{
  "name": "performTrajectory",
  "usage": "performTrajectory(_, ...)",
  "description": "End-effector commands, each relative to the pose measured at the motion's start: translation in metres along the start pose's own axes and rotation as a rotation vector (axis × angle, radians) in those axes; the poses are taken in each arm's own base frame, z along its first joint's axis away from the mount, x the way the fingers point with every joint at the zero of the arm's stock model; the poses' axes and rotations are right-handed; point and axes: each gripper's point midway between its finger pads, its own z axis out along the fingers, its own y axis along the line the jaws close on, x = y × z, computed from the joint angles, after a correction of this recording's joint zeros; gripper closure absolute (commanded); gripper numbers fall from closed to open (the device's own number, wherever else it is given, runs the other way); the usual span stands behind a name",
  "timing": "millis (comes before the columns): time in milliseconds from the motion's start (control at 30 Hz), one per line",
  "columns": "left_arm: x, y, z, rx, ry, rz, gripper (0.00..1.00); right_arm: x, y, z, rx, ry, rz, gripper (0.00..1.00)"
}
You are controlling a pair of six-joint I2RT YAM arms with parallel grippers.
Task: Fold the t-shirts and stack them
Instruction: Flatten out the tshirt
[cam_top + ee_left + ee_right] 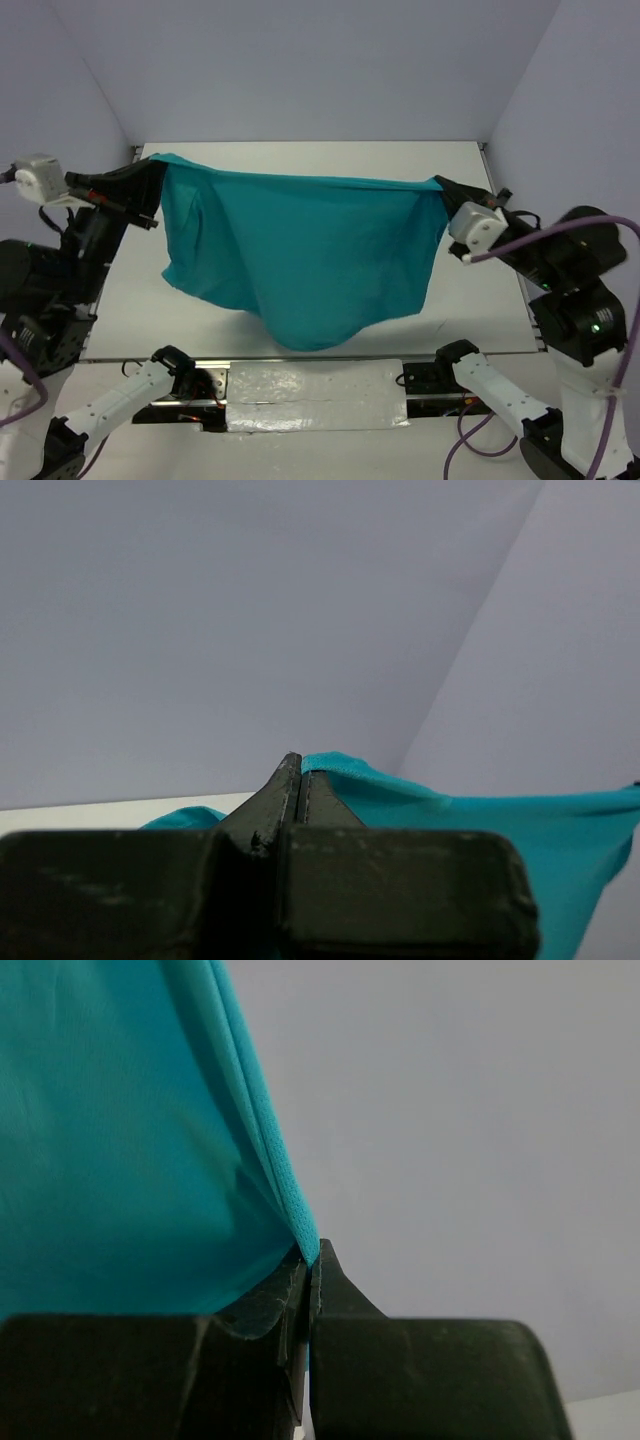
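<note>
Above the white surface, we hold a plain teal cloth t-shirt between left claw and right claw, each pinching a corner, likely spreading it for folding.

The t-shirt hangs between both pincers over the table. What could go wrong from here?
1. The left pincer and the right pincer pinch only a thin edge of the t-shirt at their very tips. It could slip out if the arms pull further apart.
2. The cloth hangs bunched, with its lower edge uneven and lowest near the front of the table. Laid down like this, it may land creased or over that edge.
</note>
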Motion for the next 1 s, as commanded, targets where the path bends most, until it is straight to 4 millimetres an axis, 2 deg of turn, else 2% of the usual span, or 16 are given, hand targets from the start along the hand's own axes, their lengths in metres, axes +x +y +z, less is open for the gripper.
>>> performTrajectory(0, 0.020, 0.032, 0.037, -0.165, 0.017, 0.101, 1.00, 0.069, 0.032, 0.027, -0.090, 0.167, -0.029, 1.00)
performTrajectory(67, 0.044, 0.040, 0.052, -0.196, 0.066, 0.131, 1.00, 0.116, 0.054, 0.045, -0.130, 0.276, -0.001, 1.00)
performTrajectory(133, 0.077, 0.052, 0.073, -0.232, 0.125, 0.162, 1.00, 0.147, 0.070, 0.061, -0.160, 0.336, 0.032, 1.00)
performTrajectory(233, 0.122, 0.072, 0.097, -0.277, 0.187, 0.176, 1.00, 0.178, 0.089, 0.078, -0.191, 0.376, 0.065, 1.00)
performTrajectory(367, 0.190, 0.116, 0.118, -0.317, 0.310, 0.163, 1.00, 0.235, 0.118, 0.107, -0.248, 0.455, 0.110, 1.00)
performTrajectory(467, 0.238, 0.143, 0.134, -0.320, 0.377, 0.140, 1.00, 0.276, 0.132, 0.126, -0.273, 0.515, 0.148, 1.00)
performTrajectory(500, 0.260, 0.154, 0.141, -0.329, 0.403, 0.144, 1.00, 0.283, 0.128, 0.134, -0.258, 0.520, 0.146, 1.00)
performTrajectory(533, 0.269, 0.162, 0.145, -0.339, 0.415, 0.143, 1.00, 0.305, 0.139, 0.141, -0.282, 0.556, 0.171, 1.00)
performTrajectory(567, 0.275, 0.166, 0.152, -0.332, 0.415, 0.135, 1.00, 0.315, 0.139, 0.147, -0.272, 0.564, 0.175, 1.00)
performTrajectory(600, 0.297, 0.177, 0.156, -0.347, 0.453, 0.131, 1.00, 0.321, 0.134, 0.153, -0.258, 0.573, 0.169, 1.00)
performTrajectory(733, 0.322, 0.198, 0.176, -0.361, 0.468, 0.127, 1.00, 0.366, 0.153, 0.175, -0.288, 0.632, 0.180, 1.00)
performTrajectory(800, 0.336, 0.207, 0.190, -0.362, 0.481, 0.133, 1.00, 0.376, 0.148, 0.185, -0.280, 0.640, 0.168, 1.00)
performTrajectory(833, 0.340, 0.211, 0.194, -0.367, 0.488, 0.135, 1.00, 0.391, 0.157, 0.189, -0.290, 0.666, 0.172, 1.00)
performTrajectory(867, 0.336, 0.210, 0.205, -0.361, 0.476, 0.140, 1.00, 0.398, 0.156, 0.191, -0.284, 0.676, 0.170, 1.00)
performTrajectory(900, 0.352, 0.218, 0.207, -0.370, 0.504, 0.146, 1.00, 0.407, 0.156, 0.198, -0.278, 0.685, 0.172, 1.00)
performTrajectory(967, 0.352, 0.221, 0.220, -0.367, 0.496, 0.165, 1.00, 0.418, 0.151, 0.201, -0.259, 0.706, 0.176, 1.00)
